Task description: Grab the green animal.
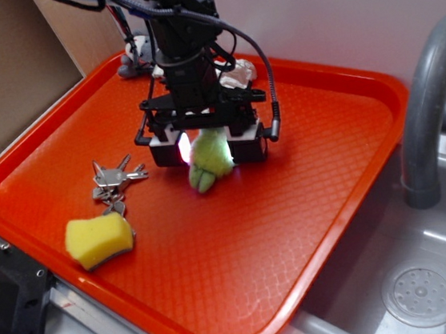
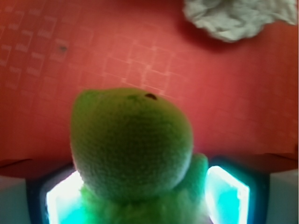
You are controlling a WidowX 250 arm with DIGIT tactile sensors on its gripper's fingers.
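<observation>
**Green animal held between the jaws over the tray**

The green animal (image 1: pixel 208 162) sits between the two jaws of the gripper (image 1: pixel 207 146), which press in on its fuzzy body from both sides. In the exterior view its pale feet hang below the jaws, and whether they touch the orange tray (image 1: pixel 308 206) beneath cannot be told. In the wrist view the green animal (image 2: pixel 133 144) fills the middle, its green head sticking out past the fingertips (image 2: pixel 226 193), which glow on either side of its body; the orange tray (image 2: pixel 93 51) lies behind it.

Taking the tray as the landmark: the toy and gripper are just behind its middle. A bunch of keys (image 1: pixel 114 182) lies toward its left side, and a yellow sponge (image 1: pixel 98 239) sits nearer its front-left edge, both well apart from the toy. A white crumpled cloth (image 1: pixel 238 72) lies near the tray's back rim, behind the arm; it shows too in the wrist view (image 2: pixel 233 18). A grey plush animal (image 1: pixel 135 54) rests at the back-left corner.
</observation>
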